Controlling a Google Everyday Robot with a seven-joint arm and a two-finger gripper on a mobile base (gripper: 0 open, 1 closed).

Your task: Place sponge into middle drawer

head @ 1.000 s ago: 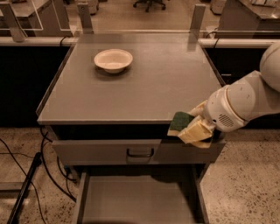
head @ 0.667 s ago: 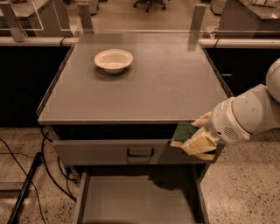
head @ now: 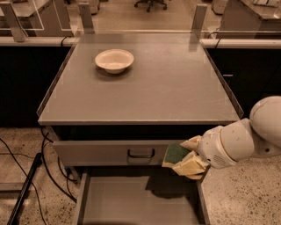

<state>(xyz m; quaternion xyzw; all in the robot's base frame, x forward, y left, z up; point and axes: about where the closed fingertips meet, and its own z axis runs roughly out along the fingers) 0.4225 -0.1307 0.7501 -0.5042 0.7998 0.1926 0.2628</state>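
Low on the right, the rounded white arm reaches leftward, its hand (head: 188, 159) gripping the green-faced foam sponge (head: 176, 152) above the flat grey middle drawer (head: 131, 203)

The white arm (head: 265, 125) reaches in from the right edge, its rounded wrist (head: 226, 147) pointing left. The gripper (head: 184, 154) sits low, right of centre, its cream-padded fingers (head: 189, 166) clamped on the sponge (head: 175, 152).

Office-like lab: speckled terrazzo floor (head: 246, 193), rolling chair base (head: 150, 3), desk (head: 259, 8) beyond, loose cables (head: 19, 163); the gripper (head: 184, 156) grips the sponge (head: 175, 152) over the middle drawer (head: 127, 203).
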